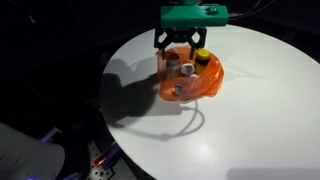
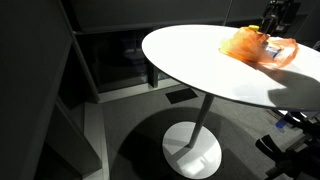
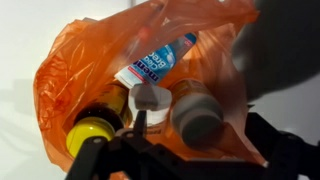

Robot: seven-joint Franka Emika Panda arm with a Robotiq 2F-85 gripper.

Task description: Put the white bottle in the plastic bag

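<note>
An orange plastic bag lies open on the round white table; it also shows in an exterior view. In the wrist view the bag holds a white bottle with a blue and red label lying on its side, a white-capped item, a yellow-capped bottle and a blurred grey-capped bottle. My gripper hangs just above the bag's mouth, with its fingers spread either side of the grey-capped bottle. I cannot tell if they touch it.
The table's near edge drops to a dark floor. Its pedestal base stands below. Dark walls and furniture surround the table.
</note>
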